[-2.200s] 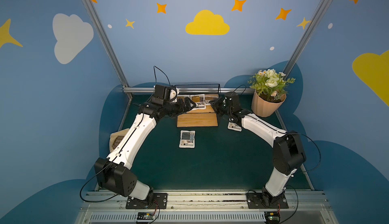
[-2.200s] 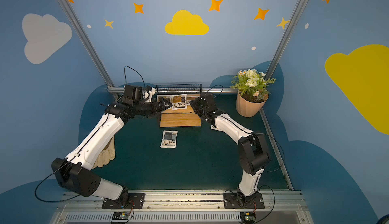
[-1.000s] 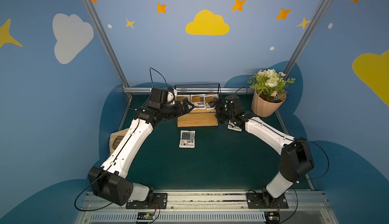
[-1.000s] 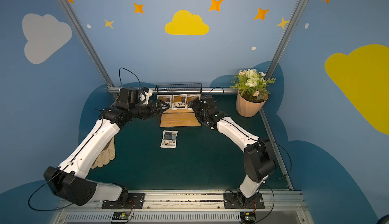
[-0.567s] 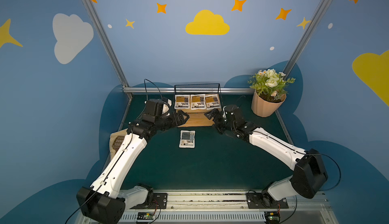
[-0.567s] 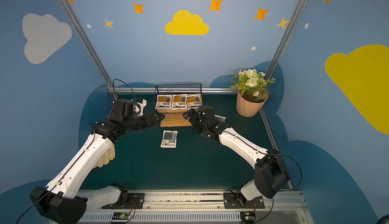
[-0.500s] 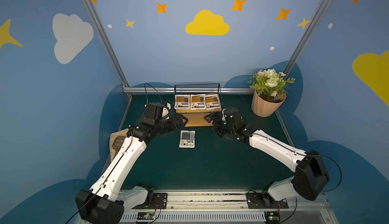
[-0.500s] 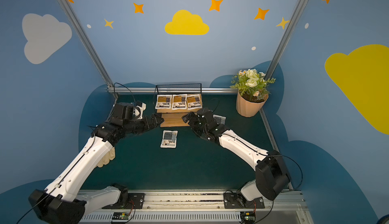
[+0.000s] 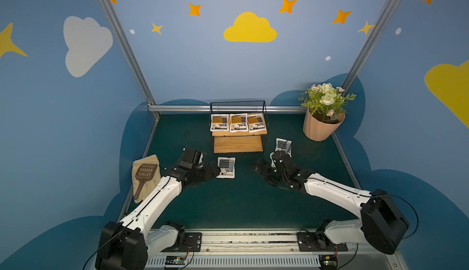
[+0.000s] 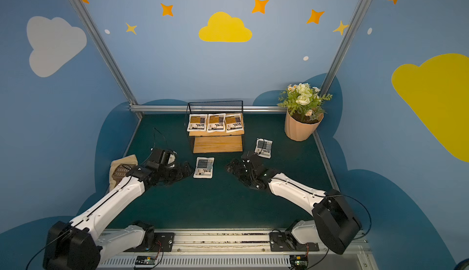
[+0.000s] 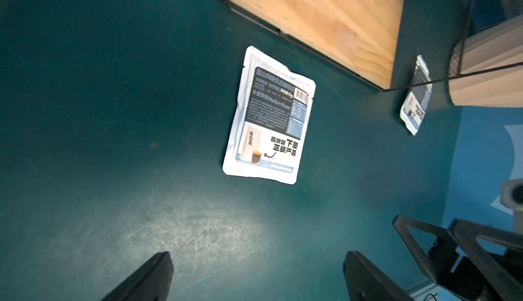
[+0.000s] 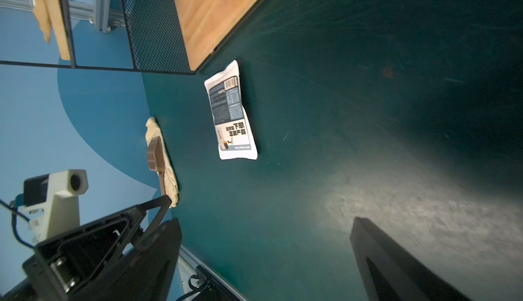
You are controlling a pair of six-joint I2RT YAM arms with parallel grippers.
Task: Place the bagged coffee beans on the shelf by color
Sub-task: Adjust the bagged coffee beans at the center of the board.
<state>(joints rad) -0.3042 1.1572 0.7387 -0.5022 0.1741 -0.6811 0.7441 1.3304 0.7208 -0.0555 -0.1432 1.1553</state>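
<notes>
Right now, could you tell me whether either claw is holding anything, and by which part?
Nothing is held: left claw and right claw are both open and empty.

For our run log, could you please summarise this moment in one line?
shelf top board: three orange-label coffee bags | mat: two grey-blue coffee bags | left gripper: open, near one | right gripper: open, empty

Blue walls [image 9: 203, 60] with yellow and white clouds [image 9: 250, 28], orange stars [image 9: 194, 9] — silver corner posts [image 9: 123, 42], dark green tabletop [image 9: 241, 200]
</notes>
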